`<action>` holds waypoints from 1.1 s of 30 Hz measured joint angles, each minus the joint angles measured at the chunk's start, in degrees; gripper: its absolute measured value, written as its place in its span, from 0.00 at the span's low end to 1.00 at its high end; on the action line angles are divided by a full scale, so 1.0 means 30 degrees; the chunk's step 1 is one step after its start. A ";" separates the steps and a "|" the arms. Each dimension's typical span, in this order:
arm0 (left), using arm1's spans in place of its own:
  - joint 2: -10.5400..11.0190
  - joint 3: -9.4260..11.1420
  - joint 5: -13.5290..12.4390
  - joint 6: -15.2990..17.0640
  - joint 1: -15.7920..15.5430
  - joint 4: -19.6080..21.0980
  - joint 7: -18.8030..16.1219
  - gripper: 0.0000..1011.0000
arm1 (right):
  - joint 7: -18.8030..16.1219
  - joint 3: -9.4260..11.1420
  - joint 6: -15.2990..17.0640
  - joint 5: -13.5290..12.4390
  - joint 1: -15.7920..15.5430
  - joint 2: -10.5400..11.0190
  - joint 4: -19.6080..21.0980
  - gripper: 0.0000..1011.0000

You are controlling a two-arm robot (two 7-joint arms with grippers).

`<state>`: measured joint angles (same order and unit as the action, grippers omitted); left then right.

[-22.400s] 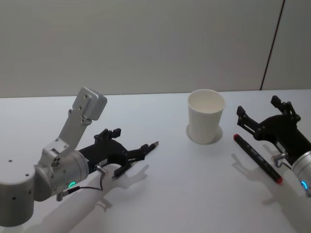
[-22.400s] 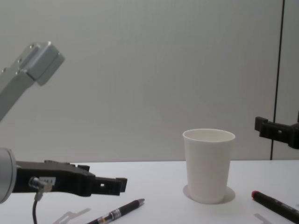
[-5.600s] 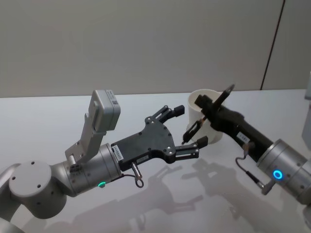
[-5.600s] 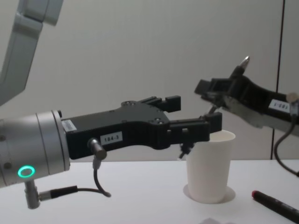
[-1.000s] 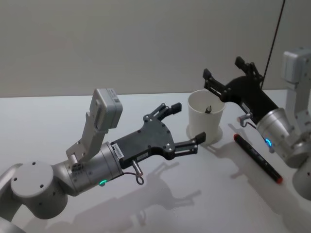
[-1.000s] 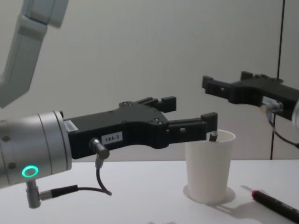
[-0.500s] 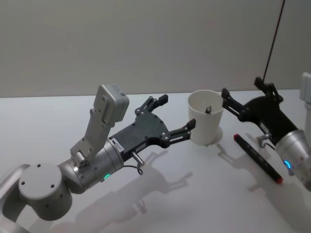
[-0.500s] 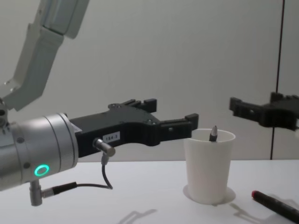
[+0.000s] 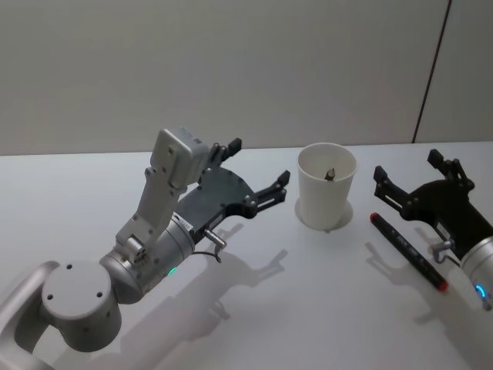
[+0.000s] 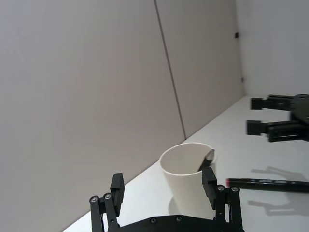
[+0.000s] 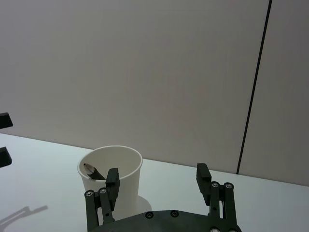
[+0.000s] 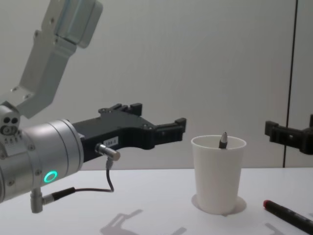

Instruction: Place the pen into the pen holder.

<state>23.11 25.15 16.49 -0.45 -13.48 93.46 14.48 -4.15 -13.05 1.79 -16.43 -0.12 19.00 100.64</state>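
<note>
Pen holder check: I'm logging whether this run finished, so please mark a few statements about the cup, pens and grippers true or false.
1. A pen stands inside the pen holder. True.
2. The left gripper is shut on a pen. False: it is open and empty, left of the holder.
3. A black marker lies on the table right of the holder. True.
4. The pen holder lies on its side. False: it stands upright.
5. The right gripper grips the marker. False: it is open and holds nothing.

White paper pen holder (image 9: pixel 327 197), upright near the far edge of the counter (image 9: pixel 254 308); dark pen (image 9: pixel 330 173) inside, leaning against its rim.
</note>
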 joint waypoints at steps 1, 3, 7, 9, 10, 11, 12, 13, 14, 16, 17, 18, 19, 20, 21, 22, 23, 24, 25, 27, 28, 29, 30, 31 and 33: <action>-0.0016 0.0014 -0.0071 0.0018 -0.0002 -0.0003 -0.0192 0.99 | 0.0023 0.0012 0.0016 -0.0005 -0.0055 0.0030 0.0043 0.99; -0.0065 0.0052 -0.0261 0.0071 -0.0008 -0.0018 -0.0738 0.99 | 0.0088 0.0042 0.0057 -0.0020 -0.0191 0.0095 0.0154 0.99; -0.0154 0.0117 -0.0617 0.0158 -0.0015 -0.0041 -0.1707 0.99 | 0.0108 0.0050 0.0067 -0.0025 -0.0229 0.0110 0.0181 0.99; -0.0207 0.0153 -0.0822 0.0207 -0.0021 -0.0056 -0.2276 0.99 | 0.0109 0.0051 0.0068 -0.0026 -0.0235 0.0112 0.0187 0.99; -0.0226 0.0168 -0.0890 0.0225 -0.0023 -0.0059 -0.2476 0.99 | 0.0109 0.0051 0.0068 -0.0026 -0.0236 0.0112 0.0190 0.99; -0.0239 0.0180 -0.0948 0.0238 -0.0024 -0.0063 -0.2637 0.99 | 0.0109 0.0051 0.0068 -0.0026 -0.0237 0.0112 0.0191 0.99; -0.0256 0.0192 -0.1018 0.0255 -0.0026 -0.0067 -0.2814 0.99 | 0.0109 0.0051 0.0067 -0.0026 -0.0239 0.0113 0.0194 0.99; -0.0289 0.0214 -0.1144 0.0289 -0.0030 -0.0075 -0.3179 0.99 | 0.0108 0.0052 0.0068 -0.0026 -0.0239 0.0113 0.0195 0.99; -0.0303 0.0224 -0.1215 0.0307 -0.0032 -0.0079 -0.3367 0.99 | 0.0109 0.0051 0.0068 -0.0026 -0.0239 0.0113 0.0196 0.99; -0.0346 0.0256 -0.1390 0.0351 -0.0037 -0.0088 -0.3846 0.99 | 0.0109 0.0051 0.0069 -0.0026 -0.0239 0.0113 0.0196 0.99; -0.0356 0.0263 -0.1430 0.0361 -0.0038 -0.0091 -0.3953 0.99 | 0.0109 0.0049 0.0069 -0.0026 -0.0239 0.0113 0.0197 0.99; -0.0368 0.0271 -0.1474 0.0373 -0.0039 -0.0095 -0.4063 0.99 | 0.0109 0.0049 0.0067 -0.0026 -0.0240 0.0113 0.0197 0.99; -0.0385 0.0283 -0.1552 0.0394 -0.0042 -0.0099 -0.4268 0.99 | 0.0109 0.0047 0.0069 -0.0026 -0.0239 0.0113 0.0196 0.99; -0.0392 0.0288 -0.1583 0.0400 -0.0042 -0.0101 -0.4344 0.99 | 0.0109 0.0043 0.0068 -0.0026 -0.0239 0.0112 0.0197 0.99; -0.0397 0.0294 -0.1603 0.0407 -0.0042 -0.0102 -0.4416 0.99 | 0.0108 0.0042 0.0067 -0.0026 -0.0239 0.0113 0.0197 0.99; -0.0407 0.0299 -0.1645 0.0419 -0.0043 -0.0106 -0.4517 0.99 | 0.0108 0.0040 0.0067 -0.0026 -0.0239 0.0113 0.0197 0.99; -0.0410 0.0302 -0.1657 0.0423 -0.0043 -0.0106 -0.4553 0.99 | 0.0108 0.0039 0.0066 -0.0026 -0.0239 0.0114 0.0197 0.99; -0.0412 0.0304 -0.1665 0.0426 -0.0043 -0.0106 -0.4576 0.99 | 0.0108 0.0039 0.0066 -0.0026 -0.0239 0.0114 0.0197 0.99; -0.0415 0.0305 -0.1674 0.0428 -0.0042 -0.0106 -0.4596 0.99 | 0.0107 0.0038 0.0064 -0.0026 -0.0239 0.0112 0.0196 0.99; -0.0415 0.0305 -0.1677 0.0429 -0.0042 -0.0106 -0.4606 0.99 | 0.0107 0.0038 0.0063 -0.0025 -0.0239 0.0113 0.0197 0.99; -0.0415 0.0305 -0.1677 0.0429 -0.0043 -0.0106 -0.4607 0.99 | 0.0106 0.0038 0.0061 -0.0024 -0.0239 0.0113 0.0196 0.99; -0.0415 0.0305 -0.1677 0.0429 -0.0042 -0.0106 -0.4611 0.99 | 0.0105 0.0037 0.0059 -0.0024 -0.0239 0.0114 0.0197 0.99; -0.0415 0.0305 -0.1677 0.0429 -0.0042 -0.0106 -0.4613 0.99 | 0.0101 0.0038 0.0057 -0.0022 -0.0239 0.0113 0.0196 0.99; -0.0415 0.0305 -0.1677 0.0429 -0.0041 -0.0106 -0.4615 0.99 | 0.0099 0.0037 0.0057 -0.0021 -0.0239 0.0111 0.0197 0.99; -0.0413 0.0305 -0.1677 0.0429 -0.0038 -0.0106 -0.4619 0.99 | 0.0083 0.0043 0.0057 -0.0021 -0.0236 0.0116 0.0196 0.99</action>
<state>21.87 26.06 11.46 0.84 -13.60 93.14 0.63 -3.90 -12.93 1.97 -16.49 -0.83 19.35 101.23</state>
